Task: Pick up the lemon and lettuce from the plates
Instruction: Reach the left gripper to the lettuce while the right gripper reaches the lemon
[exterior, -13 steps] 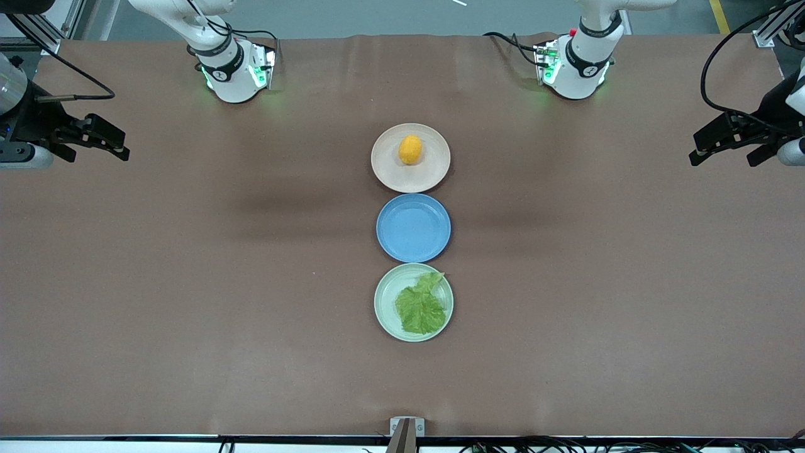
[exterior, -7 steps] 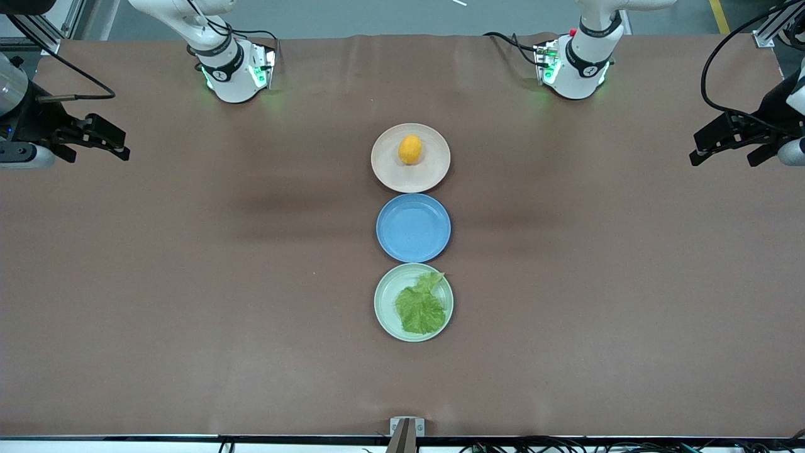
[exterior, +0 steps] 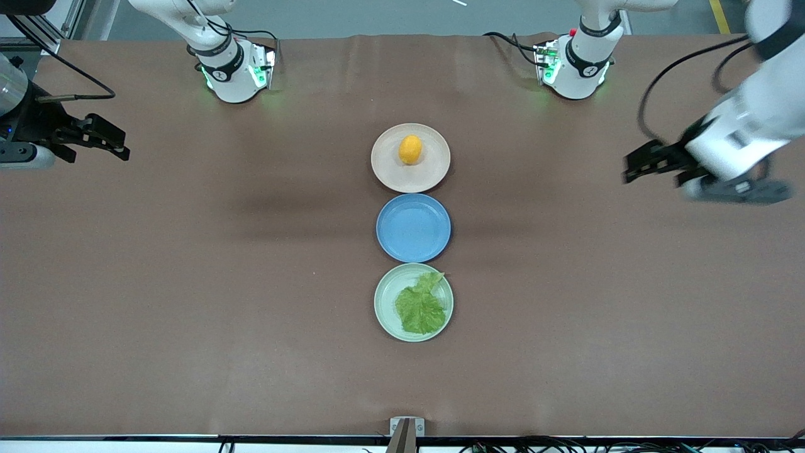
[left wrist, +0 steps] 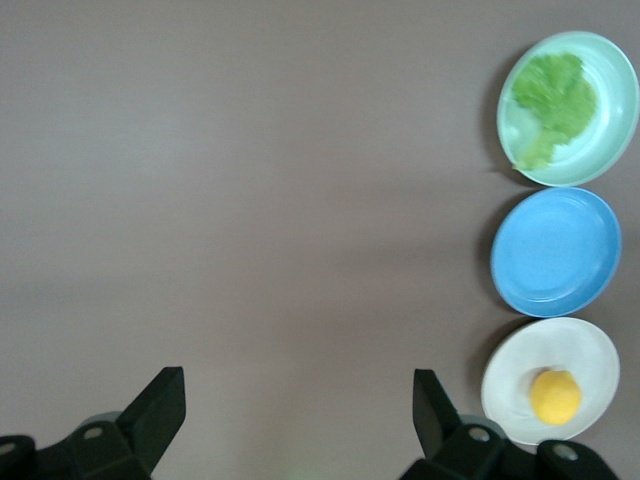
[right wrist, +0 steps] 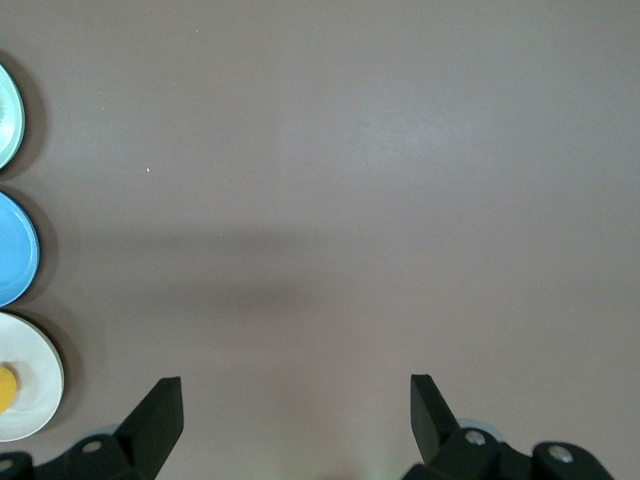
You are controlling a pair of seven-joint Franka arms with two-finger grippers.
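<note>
- Lemon (exterior: 410, 150): we see a small, smooth yellow-orange oval resting on the round, shallow beige-pink plate (exterior: 393, 175), the plate nearest the robots' bases.
- Lettuce (exterior: 420, 306): a flat, crinkled green leaf with ragged edges lies in the pale mint green plate (exterior: 385, 303), the plate nearest the front camera.
- Between them we see a glossy blue plate (exterior: 413, 227); the three form one row on the matte brown tabletop (exterior: 188, 283).
- Left gripper (exterior: 654, 165) hangs over the tabletop toward the left arm's end, jaws spread wide and holding nothing.
- Right gripper (exterior: 104, 139) waits over the right arm's end, jaws likewise apart and empty.
</note>
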